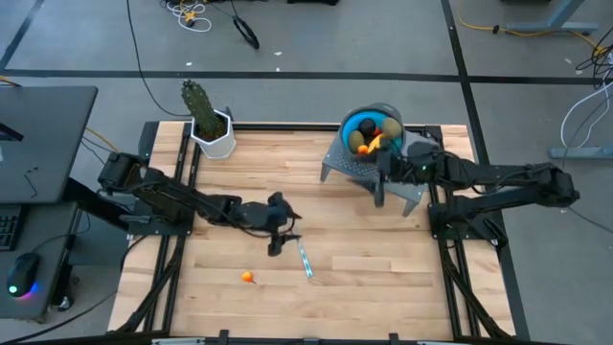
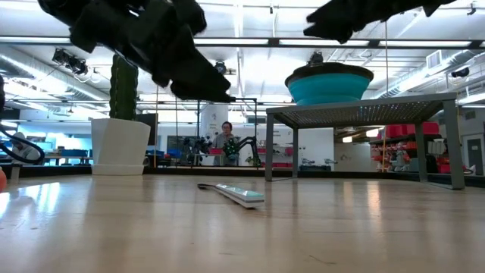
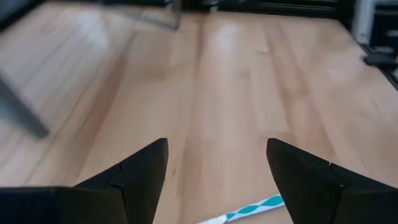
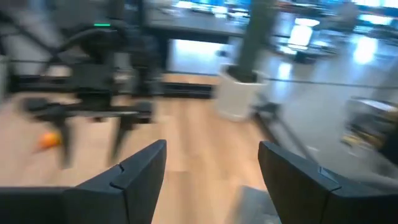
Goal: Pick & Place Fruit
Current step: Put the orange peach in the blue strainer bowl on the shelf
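A teal bowl (image 1: 368, 123) sits on a grey metal stand (image 1: 342, 165) at the table's far right. It holds a yellow piece (image 1: 375, 145), two olive-brown ovals (image 1: 357, 140), a dark ball (image 1: 367, 126) and orange bits. One tiny orange fruit (image 1: 247, 277) lies on the wood near the front, also seen in the right wrist view (image 4: 48, 140). My left gripper (image 1: 287, 230) hovers open mid-table, above the slim knife (image 1: 305, 259). My right gripper (image 1: 383, 163) is open above the stand, beside the bowl's near side. Both wrist views show empty fingers (image 3: 144, 171) (image 4: 140, 168).
A green cactus in a white pot (image 1: 209, 125) stands at the far left edge of the table. The knife (image 2: 235, 193) lies flat between the left gripper and the stand's legs (image 2: 295, 152). Bare wood stretches across the near half of the table.
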